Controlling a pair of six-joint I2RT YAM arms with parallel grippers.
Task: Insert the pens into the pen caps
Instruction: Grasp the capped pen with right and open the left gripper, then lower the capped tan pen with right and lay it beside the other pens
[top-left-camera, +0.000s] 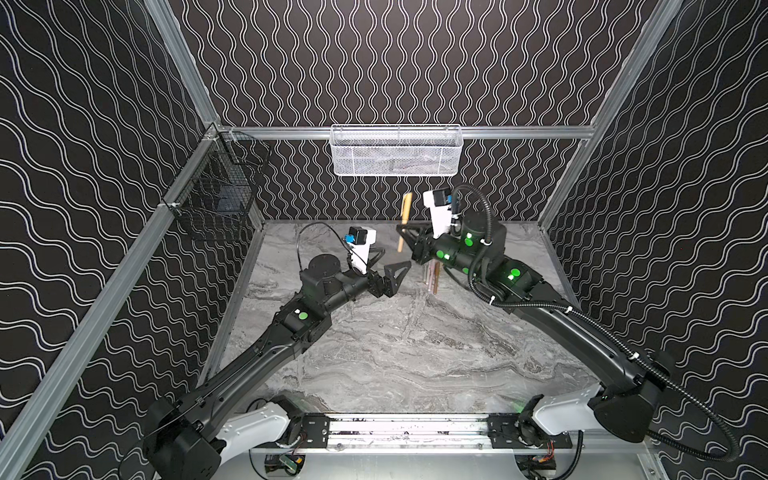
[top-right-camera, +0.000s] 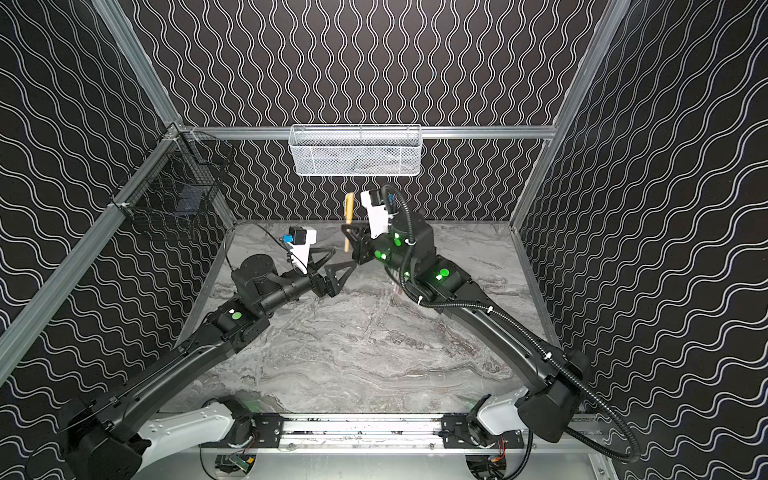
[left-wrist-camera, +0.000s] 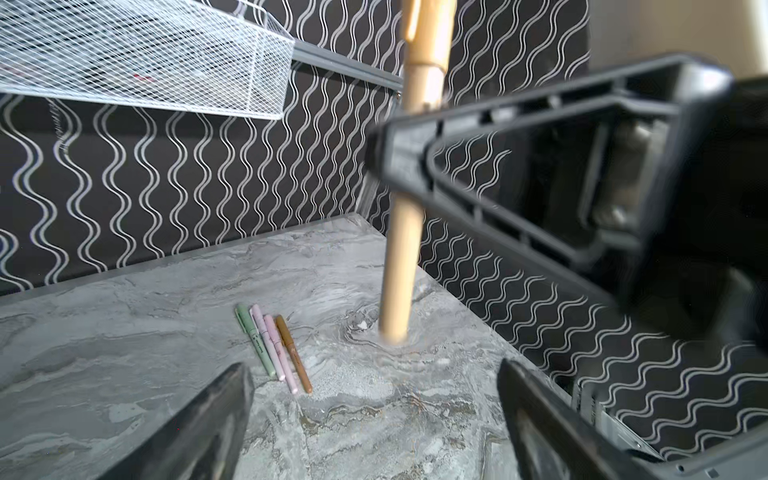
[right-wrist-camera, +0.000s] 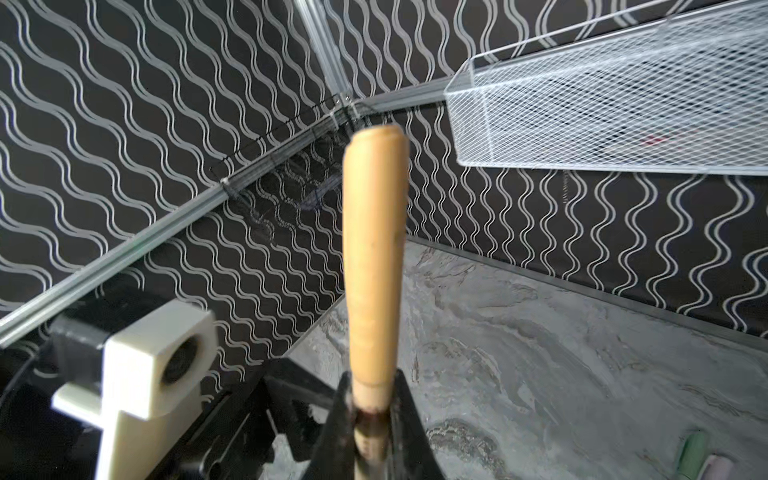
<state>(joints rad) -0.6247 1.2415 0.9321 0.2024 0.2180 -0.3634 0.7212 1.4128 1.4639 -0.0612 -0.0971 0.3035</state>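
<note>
Marble table, tan pen gripped, four pens clear from left wrist

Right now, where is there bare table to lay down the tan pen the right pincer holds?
The marble table is bare across its near half, between the arms. Crowded at the back: four capped pens lie side by side under the arm of the right pincer, which grips the tan pen, the open left pincer beside them.
</note>
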